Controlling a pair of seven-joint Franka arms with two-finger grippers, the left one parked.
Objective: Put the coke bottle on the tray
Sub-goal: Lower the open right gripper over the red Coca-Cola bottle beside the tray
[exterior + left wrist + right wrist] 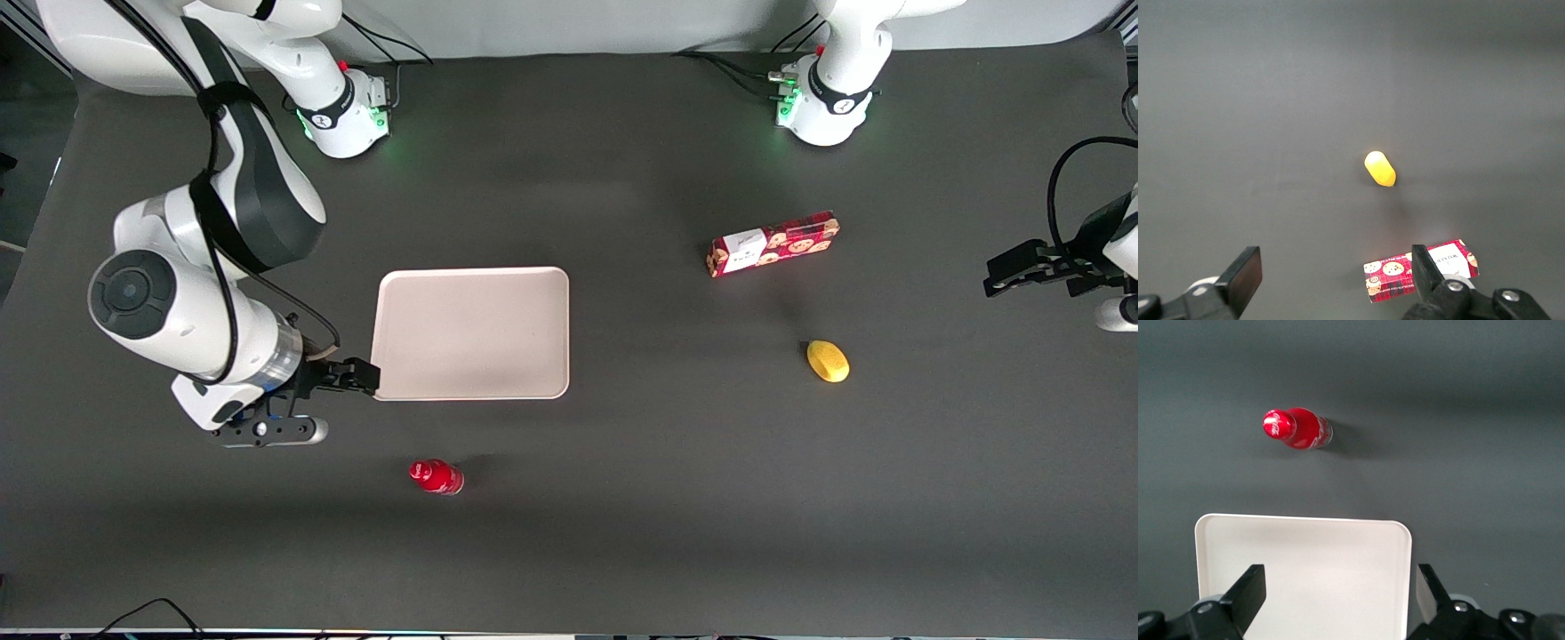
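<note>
Table: dark grey matte table top carrying everything.
Tray: large flat pale pinkish-beige rectangular tray with rounded corners, nothing on it.
Gripper: right arm's black two-finger gripper at the tray's edge toward the working arm's end, fingers spread wide, holding nothing.
Cookie box: long red patterned cookie box, toward the parked arm's end.
Coke bottle: small all-red coke bottle standing on the table, nearer the front camera than the tray, apart from it.
Lemon: small yellow lemon-like fruit, near the box.

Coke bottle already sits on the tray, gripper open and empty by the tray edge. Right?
Not quite. The coke bottle stands on the bare table, apart from the tray and nearer the front camera; the front view shows it. The rest holds: the gripper is open and empty at the tray's edge.
</note>
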